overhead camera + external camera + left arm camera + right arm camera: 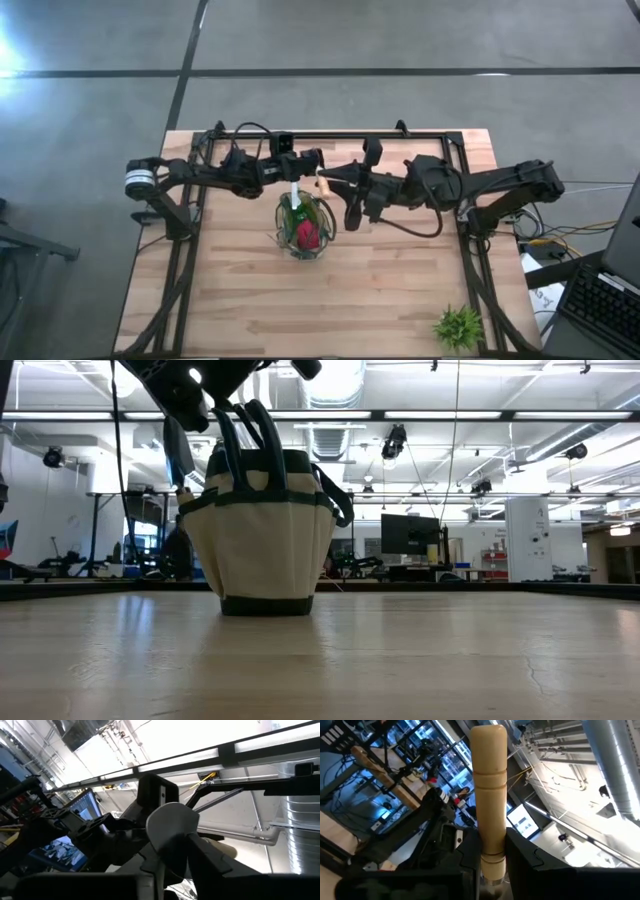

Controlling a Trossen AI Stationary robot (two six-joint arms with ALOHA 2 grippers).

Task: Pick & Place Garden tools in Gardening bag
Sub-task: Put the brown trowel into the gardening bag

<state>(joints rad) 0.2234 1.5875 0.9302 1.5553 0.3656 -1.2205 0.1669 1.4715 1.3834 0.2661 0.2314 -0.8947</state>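
Bag [303,232]: mid-desk [380,290], already holding red and green tools. Wooden-handled trowel [489,795]: I hold it above the bag; right gripper [322,181] fingers clench the handle, left gripper [312,162] fingers clench its pale blade [171,829]. Drop remaining.

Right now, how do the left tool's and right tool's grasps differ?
The left tool clamps a flat pale blade; the right tool clamps a round wooden handle. The blade spreads broad past the left tool; the handle sticks far out from the right tool. Both are shut, near the gardening bag.
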